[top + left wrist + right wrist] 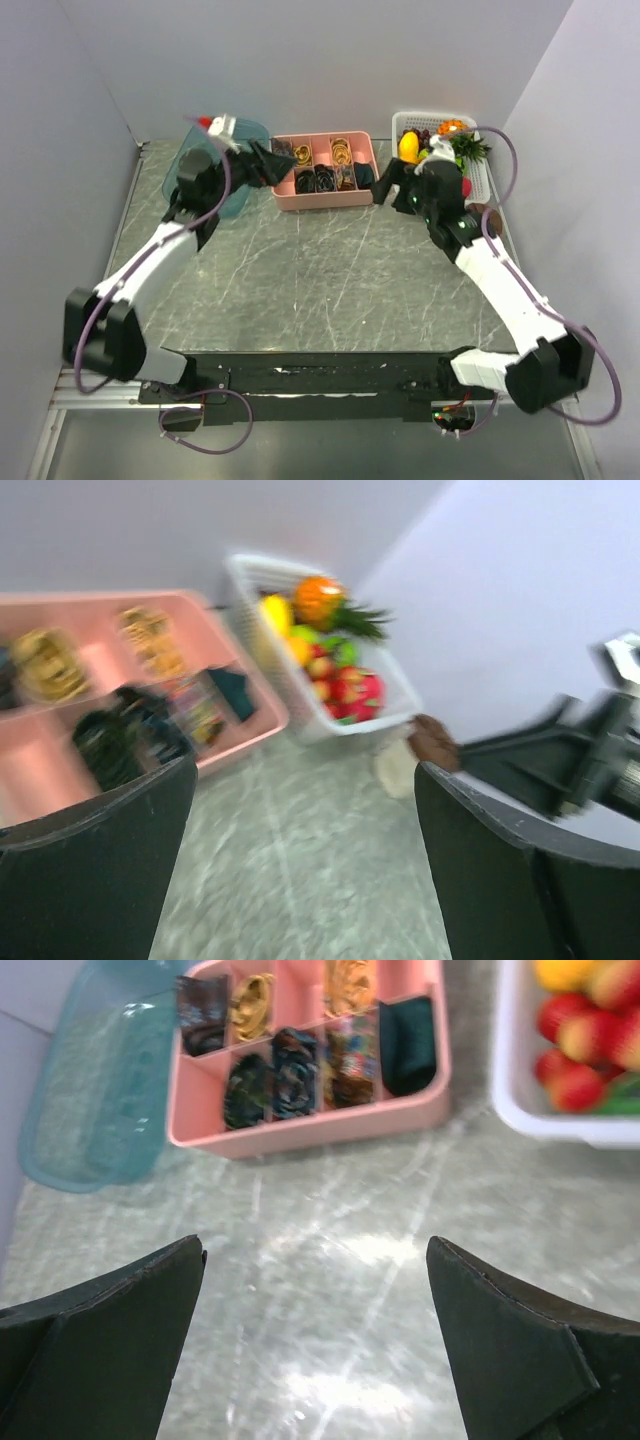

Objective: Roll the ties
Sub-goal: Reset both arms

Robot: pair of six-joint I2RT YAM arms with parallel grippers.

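Both arms were at the far side, either end of the pink tray.
- Left gripper: fingers spread wide, nothing between them, by the tray's left end.
- Right gripper: jaws also wide, empty, near side of the tray's right end.
- The ties were coiled in the tray compartments: dark, gold and one navy at the right. Two far-row slots looked empty.
- No unrolled tie showed on the table. The teal bin at far left looked bare, but I couldn't tell for sure.

My read: drop-off done, arms due to clear. Lift the left one straight up before swinging, so the fingers don't snag a coil and unwind it. Keep the right arm off the white basket.
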